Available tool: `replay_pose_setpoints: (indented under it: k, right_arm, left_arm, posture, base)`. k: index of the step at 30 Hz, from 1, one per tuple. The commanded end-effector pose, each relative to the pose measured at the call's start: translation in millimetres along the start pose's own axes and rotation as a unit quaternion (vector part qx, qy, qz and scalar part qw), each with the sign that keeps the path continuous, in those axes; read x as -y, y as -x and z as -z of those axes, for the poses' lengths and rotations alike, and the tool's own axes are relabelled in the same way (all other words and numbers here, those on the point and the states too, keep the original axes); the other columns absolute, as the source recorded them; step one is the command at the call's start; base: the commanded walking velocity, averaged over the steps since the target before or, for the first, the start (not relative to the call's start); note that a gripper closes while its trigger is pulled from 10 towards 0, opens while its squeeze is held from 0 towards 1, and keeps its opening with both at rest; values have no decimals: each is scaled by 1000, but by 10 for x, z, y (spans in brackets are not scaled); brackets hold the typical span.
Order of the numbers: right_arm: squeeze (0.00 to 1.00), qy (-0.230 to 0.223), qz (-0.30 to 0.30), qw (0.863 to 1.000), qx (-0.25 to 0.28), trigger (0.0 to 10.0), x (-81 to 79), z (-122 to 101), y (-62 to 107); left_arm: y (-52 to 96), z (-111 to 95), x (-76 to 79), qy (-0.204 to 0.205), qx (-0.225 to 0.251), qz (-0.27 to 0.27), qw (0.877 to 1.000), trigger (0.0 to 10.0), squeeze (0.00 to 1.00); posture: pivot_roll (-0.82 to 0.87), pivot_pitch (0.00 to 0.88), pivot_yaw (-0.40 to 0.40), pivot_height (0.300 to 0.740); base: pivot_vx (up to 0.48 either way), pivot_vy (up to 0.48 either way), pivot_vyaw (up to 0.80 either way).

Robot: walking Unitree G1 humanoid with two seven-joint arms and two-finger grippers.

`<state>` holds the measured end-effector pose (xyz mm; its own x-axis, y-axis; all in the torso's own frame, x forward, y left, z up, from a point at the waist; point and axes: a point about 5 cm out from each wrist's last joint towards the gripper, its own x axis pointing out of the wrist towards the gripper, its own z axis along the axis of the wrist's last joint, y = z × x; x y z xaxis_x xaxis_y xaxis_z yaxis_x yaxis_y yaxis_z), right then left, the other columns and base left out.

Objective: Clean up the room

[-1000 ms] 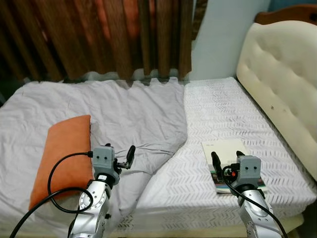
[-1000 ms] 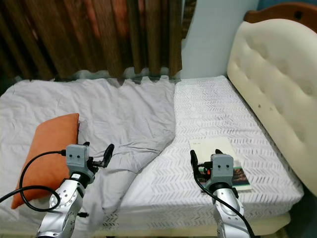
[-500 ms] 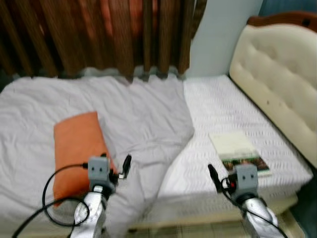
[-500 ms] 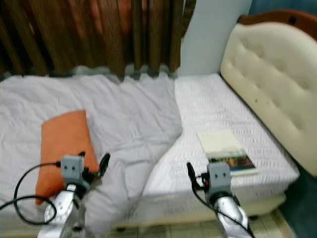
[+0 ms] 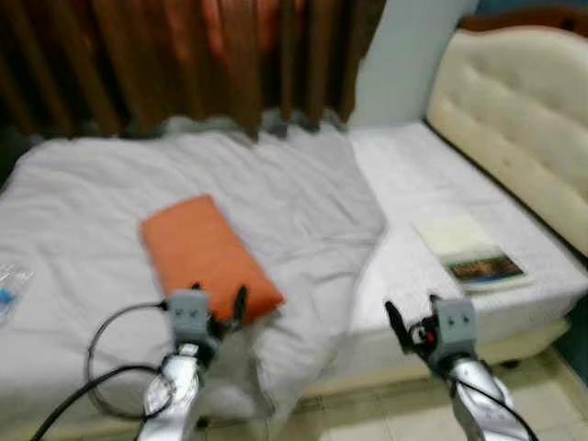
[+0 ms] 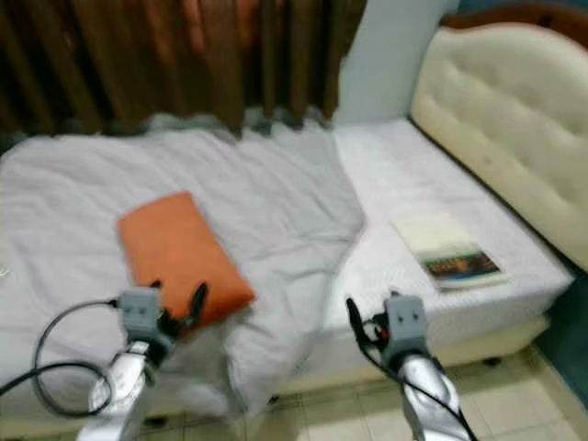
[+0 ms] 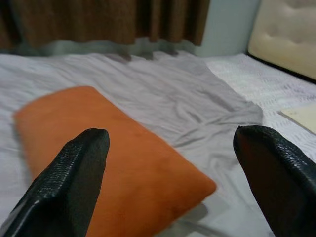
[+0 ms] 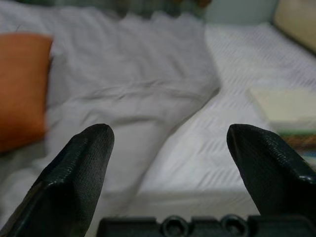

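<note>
1. Your left gripper (image 5: 217, 310) hovers at the orange pillow (image 5: 207, 256), jaws spread wide, empty.
2. Your right gripper (image 5: 411, 319): jaws wide, empty.
3. Book (image 5: 470, 255) lies on the bed (image 5: 404, 179); cover text unreadable.

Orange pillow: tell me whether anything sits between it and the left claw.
Nothing visible does. The left claw is open, pointing at the orange pillow, which lies on the grey blanket directly ahead with open space between them.

Soft, even indoor light falls on the bed (image 5: 110, 193), the head views smeared by motion blur, sharper around the orange pillow (image 7: 103, 148) in the left wrist view, dim toward the curtains (image 5: 184, 55).
</note>
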<state>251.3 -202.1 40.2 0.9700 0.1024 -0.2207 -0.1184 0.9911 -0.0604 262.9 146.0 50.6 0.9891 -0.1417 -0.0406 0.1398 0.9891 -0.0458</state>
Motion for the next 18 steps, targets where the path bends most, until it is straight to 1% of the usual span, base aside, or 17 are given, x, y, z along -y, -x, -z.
replay_pose_setpoints:
  k: [1,2,4,5,7,9,14,18]
  right_arm:
    - [0,-7,-2,1000,6,10000,-34,-29,-31]
    - [0,-7,-3,1000,7,10000,-42,-28,-36]
    - [0,-9,-7,1000,8,10000,-61,-30,-53]
    - [0,-9,-7,1000,8,10000,-61,-30,-53]
    - [0,-7,-13,1000,9,10000,-78,-36,-69]
    - [0,-9,-22,1000,9,10000,-99,-41,-86]
    - [0,-9,-18,1000,11,10000,-90,-53,-113]
    - [0,-11,-13,1000,9,10000,-77,-46,-132]
  left_arm:
    - [19,34,-51,-17,-16,-17,1000,10000,0]
    - [21,45,-56,-14,-21,-21,999,10000,0]
    - [8,-10,-35,-13,-3,-12,1000,10000,0]
    - [8,-10,-35,-13,-3,-12,1000,10000,0]
    - [-14,-43,-26,-9,5,-7,1000,10000,0]
    - [-32,-59,-16,-16,6,-4,1000,10000,0]
    - [-38,-45,-7,-16,0,-1,1000,10000,0]
    - [-53,-49,-18,-22,-4,6,1000,10000,0]
  posture:
    - [-52,7,-27,740]
    - [-51,7,-26,740]
    - [-48,2,-25,740]
    - [-48,2,-25,740]
    - [-48,4,-23,740]
    - [-49,7,-21,740]
    - [-48,13,-19,740]
    - [-48,19,-13,740]
  base:
    - [0,0,0]
    - [0,0,0]
    - [0,0,0]
    - [0,0,0]
    - [448,0,0]
    - [480,0,0]
    - [480,0,660]
    - [480,0,0]
